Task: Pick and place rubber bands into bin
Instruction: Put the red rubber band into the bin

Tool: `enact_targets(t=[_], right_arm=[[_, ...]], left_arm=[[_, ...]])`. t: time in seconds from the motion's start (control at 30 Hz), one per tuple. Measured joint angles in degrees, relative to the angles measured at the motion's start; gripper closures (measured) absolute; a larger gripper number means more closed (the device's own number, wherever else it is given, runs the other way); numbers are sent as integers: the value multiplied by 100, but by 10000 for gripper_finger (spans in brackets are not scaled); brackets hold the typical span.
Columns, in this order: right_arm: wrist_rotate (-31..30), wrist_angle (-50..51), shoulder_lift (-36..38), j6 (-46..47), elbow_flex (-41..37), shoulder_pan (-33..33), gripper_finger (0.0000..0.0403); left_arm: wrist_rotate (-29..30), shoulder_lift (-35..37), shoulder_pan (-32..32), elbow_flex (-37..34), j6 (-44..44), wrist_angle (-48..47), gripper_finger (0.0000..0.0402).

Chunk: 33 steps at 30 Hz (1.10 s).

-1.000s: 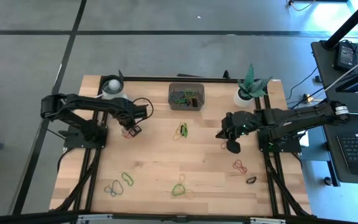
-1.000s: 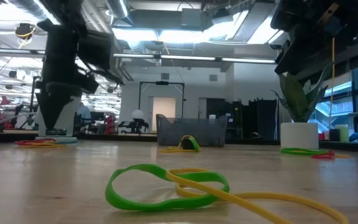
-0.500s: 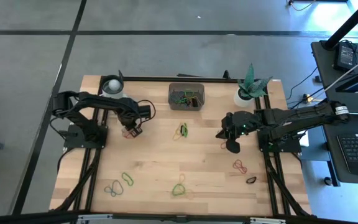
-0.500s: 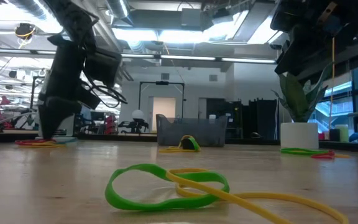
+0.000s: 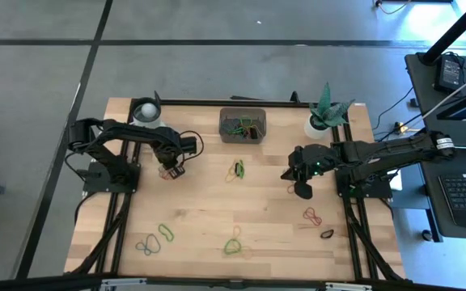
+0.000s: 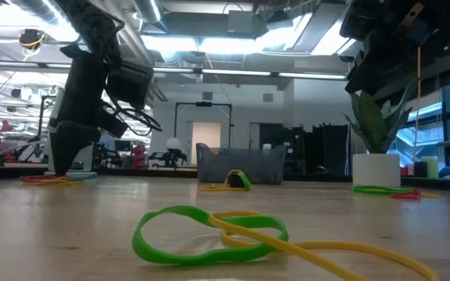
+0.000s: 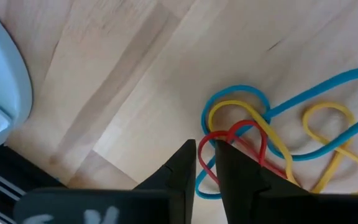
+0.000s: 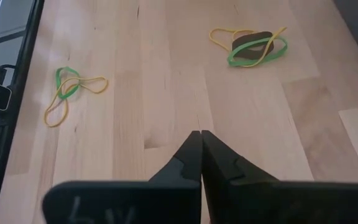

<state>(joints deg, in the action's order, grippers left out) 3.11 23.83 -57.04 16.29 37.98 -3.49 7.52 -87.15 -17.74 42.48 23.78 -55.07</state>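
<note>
Left gripper [image 7: 206,163] down at table [image 5: 209,202], far-left part, fingers nearly together, pinching at red band [image 7: 241,140] in tangle with yellow and blue loops; whether it truly holds, cannot tell; best squeeze fully, lift straight, shake off extras; bin [image 5: 243,125] sits right and farther, at far edge, bands already inside; white cup [image 5: 145,112] close by, far-left; path to bin looks open; right gripper [image 8: 201,155] clenched shut, empty, hovering mid-right.
</note>
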Motion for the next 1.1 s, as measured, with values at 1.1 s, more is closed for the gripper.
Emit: enact_targets(t=[1.1], right_arm=[[-398, 31, 0, -651, 2, -2, 401]], left_arm=[[74, 1710, 1248, 1544, 2339, -1256, 399]])
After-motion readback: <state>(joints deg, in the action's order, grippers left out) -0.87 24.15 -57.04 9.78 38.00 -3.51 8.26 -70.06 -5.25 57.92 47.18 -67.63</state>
